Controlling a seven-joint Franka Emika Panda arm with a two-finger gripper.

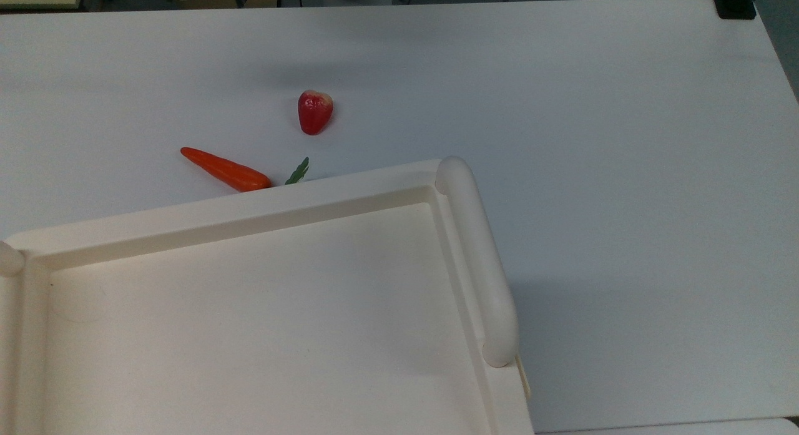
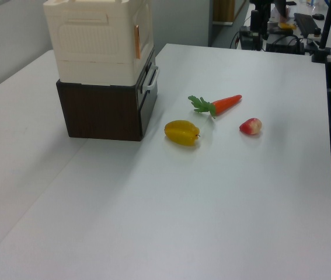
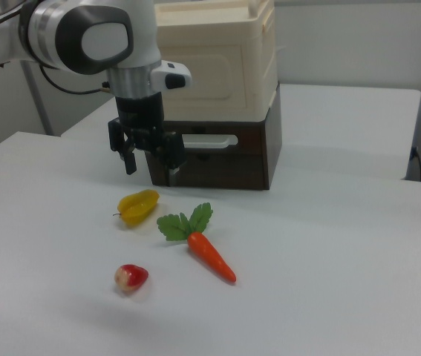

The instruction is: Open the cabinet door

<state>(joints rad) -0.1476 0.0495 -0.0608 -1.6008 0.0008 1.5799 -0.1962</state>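
Note:
A cream cabinet [image 2: 98, 44] stands on a dark brown drawer unit [image 2: 98, 111] on the white table. The cabinet door [image 3: 217, 70], the cream panelled front above the drawer, lies flush and shut. A thin copper-tinted strip [image 2: 136, 41] runs down the cabinet's front corner in the left view. The top view looks down on the cabinet's recessed top [image 1: 249, 322] and its rounded rail [image 1: 477, 260]. In the right view my gripper [image 3: 151, 169] hangs open and empty, overlapping the drawer's left end, above a yellow fruit. I cannot tell how far it is from the cabinet.
In front of the cabinet lie a carrot [image 3: 210, 256], a yellow fruit [image 3: 138, 205] and a small red fruit [image 3: 131, 277]. The drawer has a white handle [image 3: 210, 140]. The arm's pale body [image 3: 91, 37] fills the right view's upper left.

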